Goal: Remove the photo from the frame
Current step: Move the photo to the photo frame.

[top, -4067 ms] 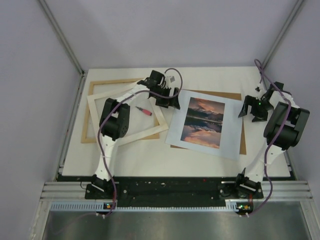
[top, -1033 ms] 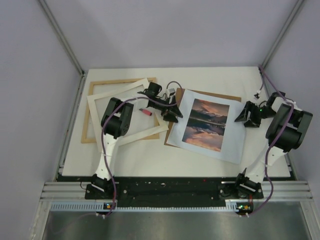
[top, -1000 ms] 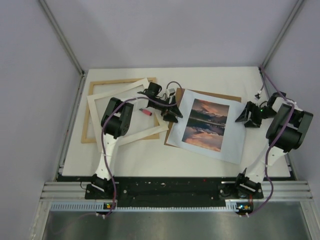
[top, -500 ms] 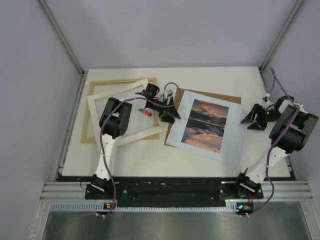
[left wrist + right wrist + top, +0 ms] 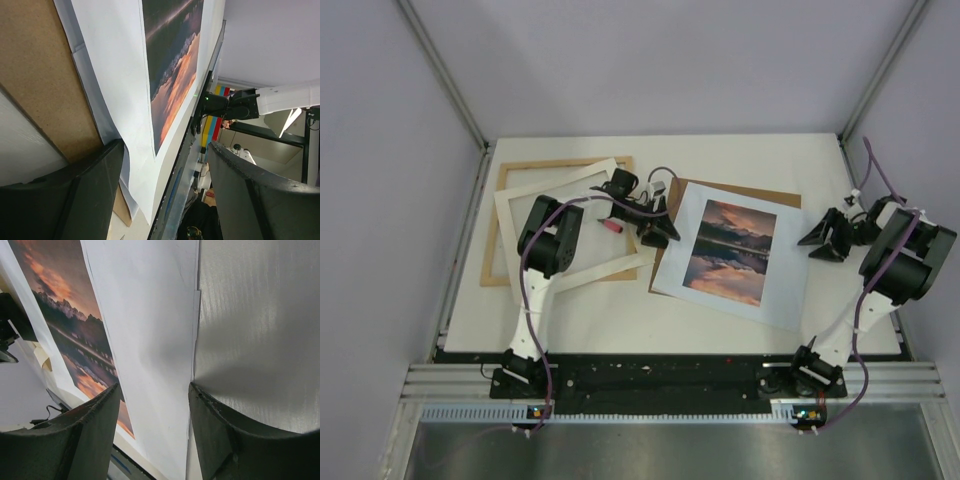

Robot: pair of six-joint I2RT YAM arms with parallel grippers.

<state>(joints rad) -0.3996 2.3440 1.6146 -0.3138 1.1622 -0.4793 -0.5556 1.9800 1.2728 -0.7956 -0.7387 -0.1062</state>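
Note:
The photo [image 5: 730, 250], a white sheet with an orange-and-blue mountain print, lies flat on a brown backing board [image 5: 765, 190] right of centre. The light-wood frame [image 5: 490, 240] lies at the left with a white mat [image 5: 590, 272] askew on it. My left gripper [image 5: 655, 232] stands open at the photo's left edge; in the left wrist view the photo [image 5: 170, 65] and the board [image 5: 45, 85] show past its gripper [image 5: 165, 190]. My right gripper [image 5: 823, 238] is open just right of the photo, whose white border [image 5: 150, 340] shows between that gripper's [image 5: 155, 425] fingers.
A small red tool [image 5: 612, 226] lies inside the mat's opening, near the left wrist. White table [image 5: 260, 315] runs under everything. A metal rail [image 5: 470, 250] borders the left side, and purple walls close in at the back and sides.
The right gripper has shifted slightly at the photo's right edge. The left gripper shifted slightly at the photo's left edge, and the photo has slid a little.

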